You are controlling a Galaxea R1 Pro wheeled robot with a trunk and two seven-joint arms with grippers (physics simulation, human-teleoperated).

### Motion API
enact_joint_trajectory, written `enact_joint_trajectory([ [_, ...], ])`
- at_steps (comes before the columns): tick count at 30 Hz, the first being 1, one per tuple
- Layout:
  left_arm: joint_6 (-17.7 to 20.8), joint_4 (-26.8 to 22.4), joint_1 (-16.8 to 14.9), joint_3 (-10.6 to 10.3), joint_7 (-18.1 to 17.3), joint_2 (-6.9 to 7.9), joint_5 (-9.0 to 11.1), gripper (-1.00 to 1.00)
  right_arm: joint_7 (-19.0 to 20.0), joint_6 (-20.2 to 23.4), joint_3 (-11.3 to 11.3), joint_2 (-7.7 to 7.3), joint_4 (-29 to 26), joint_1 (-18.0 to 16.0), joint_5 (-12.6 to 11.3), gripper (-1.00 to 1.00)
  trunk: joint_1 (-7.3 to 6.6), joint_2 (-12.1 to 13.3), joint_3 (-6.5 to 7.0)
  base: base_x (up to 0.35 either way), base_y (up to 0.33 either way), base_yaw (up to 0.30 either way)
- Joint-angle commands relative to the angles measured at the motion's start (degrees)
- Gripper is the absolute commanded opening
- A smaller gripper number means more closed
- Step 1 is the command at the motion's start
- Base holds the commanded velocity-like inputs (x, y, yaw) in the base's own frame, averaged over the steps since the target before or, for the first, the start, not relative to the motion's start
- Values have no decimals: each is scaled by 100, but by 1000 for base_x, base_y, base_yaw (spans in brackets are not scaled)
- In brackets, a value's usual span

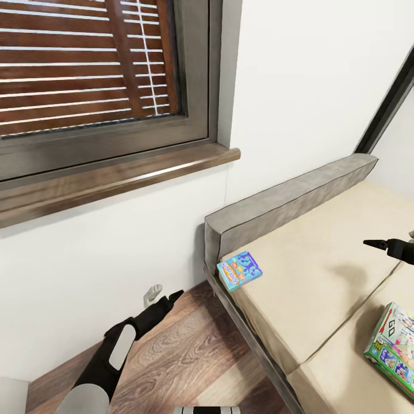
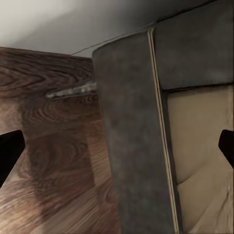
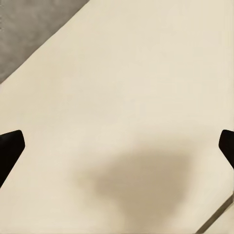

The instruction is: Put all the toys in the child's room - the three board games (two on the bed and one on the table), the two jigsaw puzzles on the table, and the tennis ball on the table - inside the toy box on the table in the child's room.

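Two board games lie on the bed [image 1: 313, 276]. A blue cartoon one [image 1: 240, 270] sits at the mattress corner by the grey headboard [image 1: 287, 204]. A green-edged one [image 1: 394, 348] lies at the picture's right edge, partly cut off. My left gripper [image 1: 165, 295] hangs open over the wood floor, left of the bed's corner; its wrist view [image 2: 117, 151] looks at the dark bed frame [image 2: 134, 146]. My right gripper [image 1: 376, 245] hovers open above bare mattress [image 3: 126, 97], up and left of the green-edged game, with nothing between its fingers. The toy box and table are out of view.
A window with brown slatted blinds [image 1: 86, 63] and a dark wooden sill [image 1: 115, 178] stands on the white wall above my left arm. Wood floor [image 1: 190, 356] runs between the wall and the bed. A dark door or frame edge [image 1: 388, 103] rises at the far right.
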Motion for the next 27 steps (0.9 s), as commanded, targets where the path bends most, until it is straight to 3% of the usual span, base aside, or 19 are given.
enact_joint_trajectory([
  [1,50,2,-5,26,-19,-6,33,100,-10,43,-6,0,-1,-5,-36,100,-1,-2,-5,0,0,-19],
  [8,-158,655,-303,46,-739,177,409,100,-10,43,-7,73,-94,5,-29,100,-1,-2,-5,0,0,-9],
  [13,-228,824,-382,47,-1041,218,523,100,-10,43,-5,89,-127,34,-26,100,-1,-2,-5,0,0,-3],
  [27,-251,954,-446,48,-1288,233,602,100,-10,43,-3,101,-298,138,-25,100,-1,-2,-5,0,0,0],
])
